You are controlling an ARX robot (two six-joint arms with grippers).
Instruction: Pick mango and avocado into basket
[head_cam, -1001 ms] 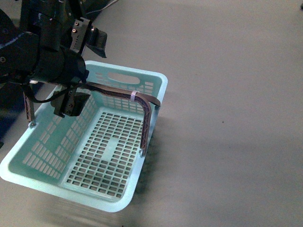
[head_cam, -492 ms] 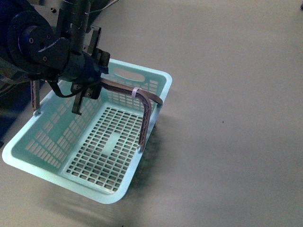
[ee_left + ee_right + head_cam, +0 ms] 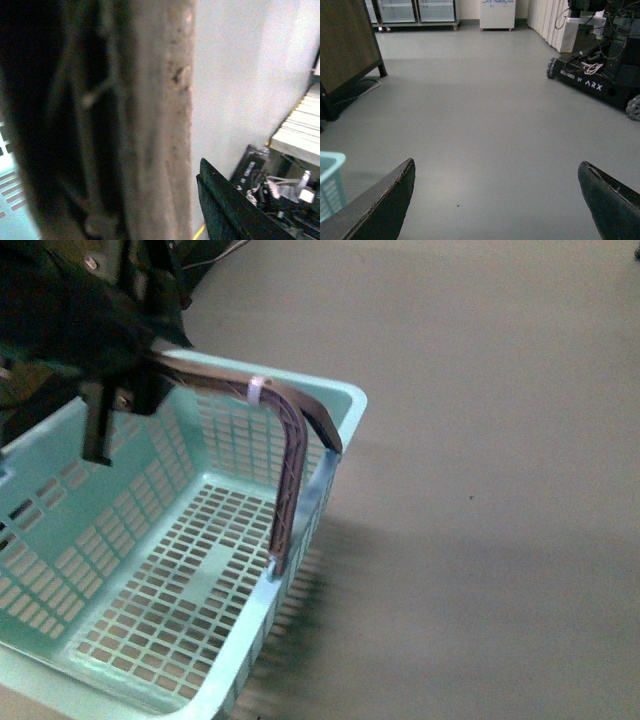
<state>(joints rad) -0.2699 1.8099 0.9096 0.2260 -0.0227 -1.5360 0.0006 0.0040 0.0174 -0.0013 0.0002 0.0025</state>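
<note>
The light turquoise slotted plastic basket [image 3: 50,530] fills the seven-o'clock half of the front view. It sits tilted with its slotted bottom bare. Neither mango nor avocado lies in it, and we find neither fruit in any view.

Its brown-grey ribbed swing handle [image 3: 290,480], tied with a white zip tie [image 3: 256,392], stands raised and runs toward ten o'clock into the left gripper [image 3: 135,365]. We judge that claw to be clamped on the handle, since the band fills the left wrist view at close range.

The right gripper [image 3: 495,167] has its fingers wide apart with nothing between them, above the grey floor [image 3: 500,440].

We judge the step in hand to be carrying the basket. To do it well, we would grip firmly, move slowly so the basket does not swing, and set it down flat once the fruit comes into view.
</note>
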